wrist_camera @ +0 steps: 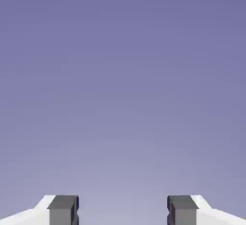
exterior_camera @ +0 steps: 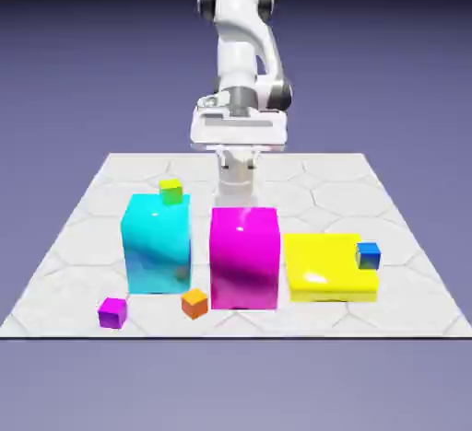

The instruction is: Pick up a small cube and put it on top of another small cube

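Nothing of the task was done. Orange cube (exterior_camera: 194, 303) sat on the table (exterior_camera: 83, 227) near its front edge, between the cyan block (exterior_camera: 156, 243) and the magenta block (exterior_camera: 244, 256). Yellow-green cube (exterior_camera: 171, 192) rested atop the cyan block's back edge. Gripper (wrist_camera: 123, 212) stood wide and empty, raised behind the blocks. Reach, grasp, lift and placing all remained.

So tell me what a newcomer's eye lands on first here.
Three big glossy blocks in a row: the cyan block, the magenta block and the flat yellow block. Behind them stands the white arm. The tiny orange cube sits in front, between cyan and magenta.
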Tool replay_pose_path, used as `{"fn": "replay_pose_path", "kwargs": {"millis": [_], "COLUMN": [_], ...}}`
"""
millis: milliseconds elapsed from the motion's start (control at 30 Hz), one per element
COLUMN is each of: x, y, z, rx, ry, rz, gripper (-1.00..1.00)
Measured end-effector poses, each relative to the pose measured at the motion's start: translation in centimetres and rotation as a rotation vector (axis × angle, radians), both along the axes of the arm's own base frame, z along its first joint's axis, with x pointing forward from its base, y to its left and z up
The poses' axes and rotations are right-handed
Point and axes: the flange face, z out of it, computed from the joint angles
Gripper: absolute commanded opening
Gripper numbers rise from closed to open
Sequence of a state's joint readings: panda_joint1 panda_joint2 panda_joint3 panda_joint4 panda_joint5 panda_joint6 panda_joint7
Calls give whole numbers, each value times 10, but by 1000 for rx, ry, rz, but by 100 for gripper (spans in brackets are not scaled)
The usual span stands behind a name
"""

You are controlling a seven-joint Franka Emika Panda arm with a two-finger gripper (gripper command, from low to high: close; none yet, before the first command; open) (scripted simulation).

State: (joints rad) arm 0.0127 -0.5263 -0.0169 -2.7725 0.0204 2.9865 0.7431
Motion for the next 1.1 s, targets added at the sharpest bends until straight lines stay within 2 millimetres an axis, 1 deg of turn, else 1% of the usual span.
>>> {"fn": "replay_pose_path", "kwargs": {"millis": [133,267,367,467,533,667,800,967,1100], "x": [36,66,85,100,109,125,136,145,150], "y": [-27,-54,-73,-95,-107,-128,-148,-170,-183], "z": [-24,-53,-77,-102,-119,-153,-187,-228,-259], "rx": [86,171,234,299,339,417,493,579,640], "ry": [188,371,504,632,716,877,1029,1208,1344], "rz": [-89,-173,-233,-295,-329,-393,-453,-515,-552], "gripper": [0,0,0,0,0,0,0,0,0]}}
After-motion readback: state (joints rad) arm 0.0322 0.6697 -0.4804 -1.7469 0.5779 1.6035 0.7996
